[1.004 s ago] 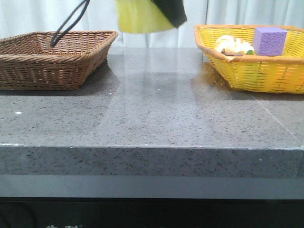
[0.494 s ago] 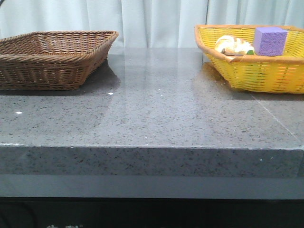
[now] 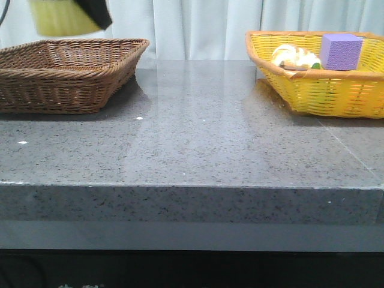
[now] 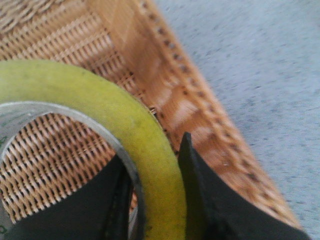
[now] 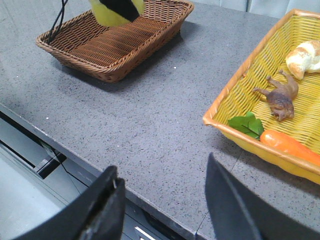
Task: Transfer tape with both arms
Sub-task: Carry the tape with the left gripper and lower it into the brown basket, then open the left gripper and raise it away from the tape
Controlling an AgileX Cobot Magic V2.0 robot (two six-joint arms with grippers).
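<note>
Back in view, the left gripper (image 4: 150, 210) pinches the tape (image 4: 135, 145) above the brown basket (image 3: 72, 72); core text unreadable; right gripper (image 5: 160, 205) spread over grey speckled counter (image 3: 198, 144).

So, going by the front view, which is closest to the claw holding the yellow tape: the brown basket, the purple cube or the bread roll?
1. Brown basket, directly beneath the left gripper holding the tape.
2. Bread roll, inside the yellow basket, far right.
3. Purple cube, just beyond the roll.

The right gripper (image 5: 165, 210) hangs open over the grey tabletop (image 5: 150, 125), holding nothing. Beside it the yellow basket (image 5: 235, 95) holds a carrot (image 5: 290, 146), leaf (image 5: 246, 125), toy animal (image 5: 279, 95) and bread (image 5: 306, 56). Across, the tape (image 5: 112, 12) hovers above the brown basket (image 5: 112, 42).
</note>
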